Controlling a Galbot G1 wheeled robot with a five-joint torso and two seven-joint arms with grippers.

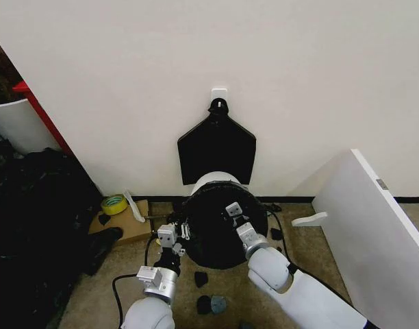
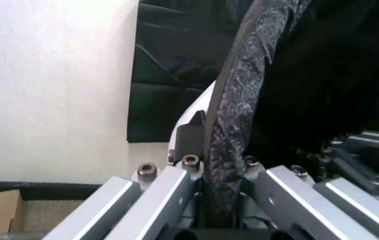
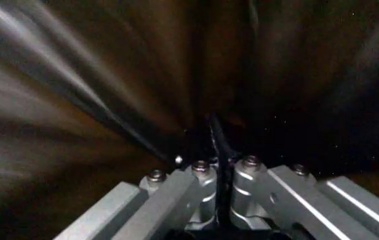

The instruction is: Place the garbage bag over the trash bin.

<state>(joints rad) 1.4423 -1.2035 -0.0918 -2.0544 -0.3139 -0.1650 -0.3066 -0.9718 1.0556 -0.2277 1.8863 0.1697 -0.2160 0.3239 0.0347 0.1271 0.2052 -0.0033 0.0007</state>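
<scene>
We're looking down at the floor by the white wall, and the garbage bag [image 1: 220,229] is draped over the trash bin [image 1: 211,179], whose white rim peeks out on the wall side. Our left pincer [image 1: 174,236] sits at the bag's left edge, and in its wrist view the fingers [image 2: 166,192] are clamped on a bunched, crinkled fold of the black film [image 2: 233,100], the bin's white side [image 2: 199,107] just behind it. Our right pincer [image 1: 238,218] is over on the right of the bin's mouth; up close its fingers [image 3: 206,182] are drawn narrow on a thin pleat of bag [image 3: 219,142], though the dark film around them makes that hard to judge for certain. On the wall above hangs a flat fan-shaped bundle of bags [image 1: 217,147]. Small black lumps [image 1: 201,278] lie on the floor near us, and a roll of yellow tape [image 1: 114,203] sits on cardboard [image 1: 131,223] to the left.
</scene>
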